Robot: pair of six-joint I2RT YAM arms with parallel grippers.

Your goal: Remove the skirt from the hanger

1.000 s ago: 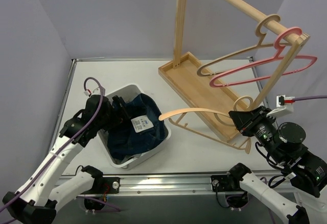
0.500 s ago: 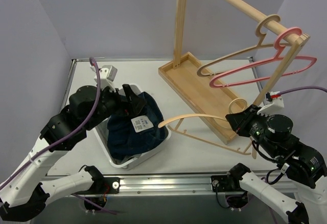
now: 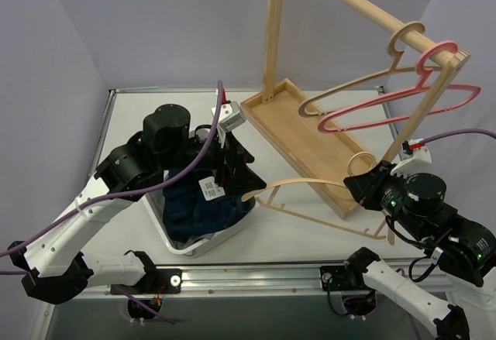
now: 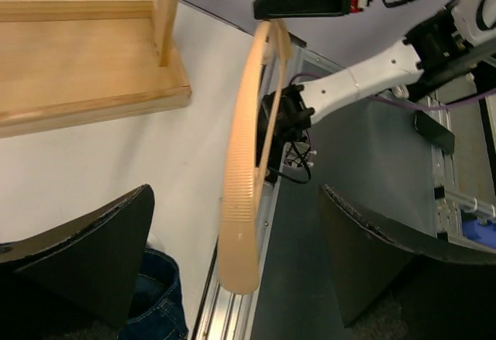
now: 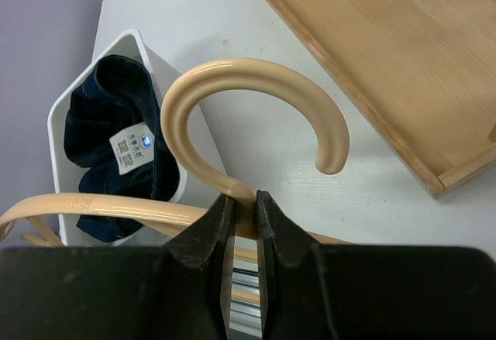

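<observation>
The dark denim skirt (image 3: 200, 204) lies bunched in a white bin (image 3: 172, 239), off the hanger; it also shows in the right wrist view (image 5: 108, 123). My right gripper (image 3: 363, 185) is shut on the neck of a tan hanger (image 3: 310, 183), just below its hook (image 5: 232, 84), and holds it bare above the table. My left gripper (image 3: 244, 171) is open above the bin's right side. In the left wrist view the hanger's arm end (image 4: 239, 224) hangs between my spread fingers (image 4: 93, 255) without touching them.
A wooden rack with a tray base (image 3: 298, 135) stands at the back right. A wooden hanger (image 3: 360, 86) and a pink hanger (image 3: 403, 106) hang from its rail. The table's metal front edge (image 3: 256, 278) runs below the bin.
My left arm has lifted off the skirt in the bin and swung right, to the hanger's left end. The right gripper has shifted only a little with the hanger.
</observation>
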